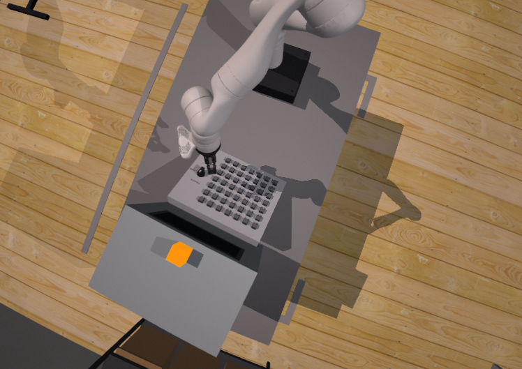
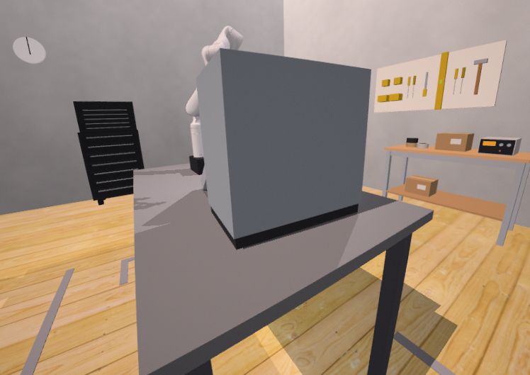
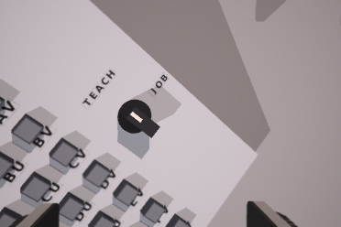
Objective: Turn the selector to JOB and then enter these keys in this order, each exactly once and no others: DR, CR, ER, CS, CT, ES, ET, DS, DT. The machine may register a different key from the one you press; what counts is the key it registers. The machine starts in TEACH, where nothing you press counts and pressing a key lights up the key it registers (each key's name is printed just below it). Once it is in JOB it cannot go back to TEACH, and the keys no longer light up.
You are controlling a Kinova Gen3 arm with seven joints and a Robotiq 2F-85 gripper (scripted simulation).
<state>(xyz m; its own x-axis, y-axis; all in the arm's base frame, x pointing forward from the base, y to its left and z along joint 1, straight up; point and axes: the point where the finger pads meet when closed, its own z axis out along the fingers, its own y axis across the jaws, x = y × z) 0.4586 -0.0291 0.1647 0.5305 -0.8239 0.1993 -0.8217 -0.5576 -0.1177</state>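
The machine's light grey panel [image 1: 179, 192] [image 3: 206, 154] bears rows of dark grey keys. The black selector knob [image 1: 200, 171] [image 3: 134, 116] stands beside the keys. In the wrist view its bar runs from upper left to lower right, roughly in line with the TEACH label [image 3: 99, 88]; the JOB label [image 3: 159, 84] is above right. The CV key [image 3: 64, 153], the BV key [image 3: 27, 129] and others show unlit; DR, CR, ER and the other named keys cannot be read. My gripper [image 1: 212, 171] [image 3: 153, 215] is open and empty, above the panel near the selector and the closest keys.
A tall grey cabinet [image 1: 168, 297] [image 2: 295, 139] stands beside the panel, with an orange block [image 1: 179, 254] over its top. It hides the panel and gripper in the exterior view. The arm's black base [image 1: 280, 80] is on the grey table [image 1: 295, 145] [image 2: 184, 276] beyond the panel.
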